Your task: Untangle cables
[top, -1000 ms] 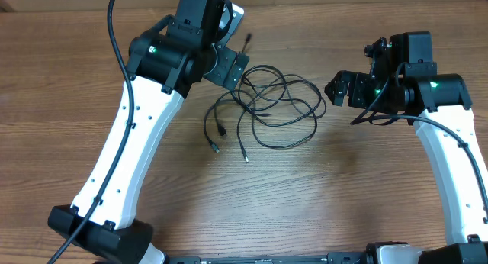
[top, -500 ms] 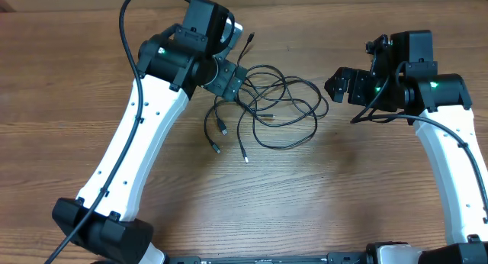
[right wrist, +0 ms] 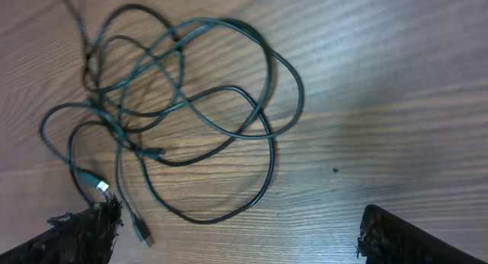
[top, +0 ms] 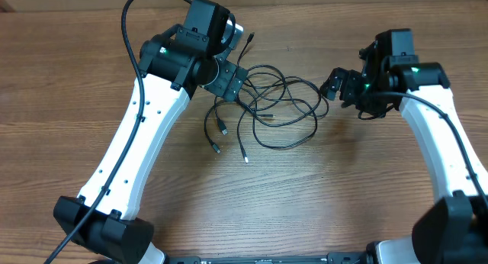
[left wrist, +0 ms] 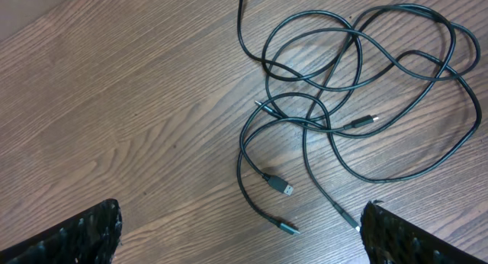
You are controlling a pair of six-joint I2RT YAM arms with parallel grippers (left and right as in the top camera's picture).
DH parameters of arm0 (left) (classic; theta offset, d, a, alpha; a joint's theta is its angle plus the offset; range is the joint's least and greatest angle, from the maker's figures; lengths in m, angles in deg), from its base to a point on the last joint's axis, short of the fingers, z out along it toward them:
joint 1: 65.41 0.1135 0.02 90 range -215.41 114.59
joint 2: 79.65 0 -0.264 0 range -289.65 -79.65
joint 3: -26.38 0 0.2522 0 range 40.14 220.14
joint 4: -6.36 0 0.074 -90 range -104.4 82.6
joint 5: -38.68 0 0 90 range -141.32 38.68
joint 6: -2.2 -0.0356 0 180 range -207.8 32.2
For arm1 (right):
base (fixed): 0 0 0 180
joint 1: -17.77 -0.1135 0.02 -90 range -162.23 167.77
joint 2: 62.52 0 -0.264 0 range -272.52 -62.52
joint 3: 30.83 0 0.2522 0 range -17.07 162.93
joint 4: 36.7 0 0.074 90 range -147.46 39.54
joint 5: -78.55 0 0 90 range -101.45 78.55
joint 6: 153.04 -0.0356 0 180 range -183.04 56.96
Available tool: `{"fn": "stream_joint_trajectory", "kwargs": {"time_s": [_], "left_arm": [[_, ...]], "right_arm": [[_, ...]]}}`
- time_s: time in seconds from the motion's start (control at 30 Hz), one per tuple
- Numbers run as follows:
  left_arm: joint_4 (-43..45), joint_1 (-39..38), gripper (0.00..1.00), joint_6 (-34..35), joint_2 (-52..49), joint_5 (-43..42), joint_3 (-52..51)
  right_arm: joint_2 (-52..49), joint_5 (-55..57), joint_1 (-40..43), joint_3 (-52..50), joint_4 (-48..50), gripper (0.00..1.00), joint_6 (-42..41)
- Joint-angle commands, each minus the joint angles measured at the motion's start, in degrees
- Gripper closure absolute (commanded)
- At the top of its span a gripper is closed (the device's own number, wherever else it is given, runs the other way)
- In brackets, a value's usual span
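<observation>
Across the middle of the wooden table (top: pixel 320 188), toward its far side, the cables (top: pixel 278 104) lie in one loose tangle of overlapping black loops, in the same spot and shape as a second ago. Three plug ends trail out on the tangle's near left side, the nearest of them (top: pixel 245 158) lying free on the wood, and a single strand runs off to the far side past the left arm's wrist. The left gripper (top: pixel 229 78) hangs at the left edge of the tangle; over the last second it has shifted slightly right and nearer to the loops, and the thick wire on its arm now arches lower over the far left of the table. The right gripper (top: pixel 339 85) sits just beside the right edge of the tangle, having moved a little left since half a second ago, with its arm now leaning further in from the right. Both pincers are released, fingers spread wide and grasping nothing. From the left wrist, the cables (left wrist: pixel 343 104) fill the upper right, ahead of the left gripper (left wrist: pixel 244 241). From the right wrist, the cables (right wrist: pixel 183 104) lie to the upper left, beyond the right gripper (right wrist: pixel 236 241).
</observation>
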Motion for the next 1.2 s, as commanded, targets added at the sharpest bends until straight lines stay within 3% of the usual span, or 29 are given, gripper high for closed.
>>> {"fn": "stream_joint_trajectory", "kwargs": {"time_s": [0.0, 0.17, 0.27, 0.73, 0.87, 1.0, 1.17], "left_arm": [[0.2, 0.3, 0.00, 1.0, -0.3, -0.7, -0.2], [0.2, 0.3, 0.01, 1.0, -0.3, -0.7, -0.2], [0.2, 0.3, 0.00, 1.0, -0.3, -0.7, -0.2], [0.2, 0.3, 0.00, 1.0, -0.3, -0.7, -0.2], [0.2, 0.3, 0.00, 1.0, -0.3, -0.7, -0.2], [0.2, 0.3, 0.00, 1.0, -0.3, -0.7, -0.2], [0.2, 0.3, 0.00, 1.0, -0.3, -0.7, -0.2]], "right_arm": [[-3.5, 0.4, 0.1, 0.5, 0.1, 0.00, -7.4], [-8.8, 0.4, 0.1, 0.5, 0.1, 0.01, -15.0], [-11.9, 0.5, 0.1, 0.5, 0.6, 0.07, -18.2], [-17.2, 0.6, 0.0, -0.3, 2.4, 0.22, -19.1], [-17.4, 0.6, 0.0, -3.3, 6.3, 0.25, -21.7], [-17.5, 0.4, 0.0, -5.3, 8.9, 0.36, -22.1], [-17.5, 0.4, -1.1, -9.2, 14.1, 0.38, -23.2]]}}
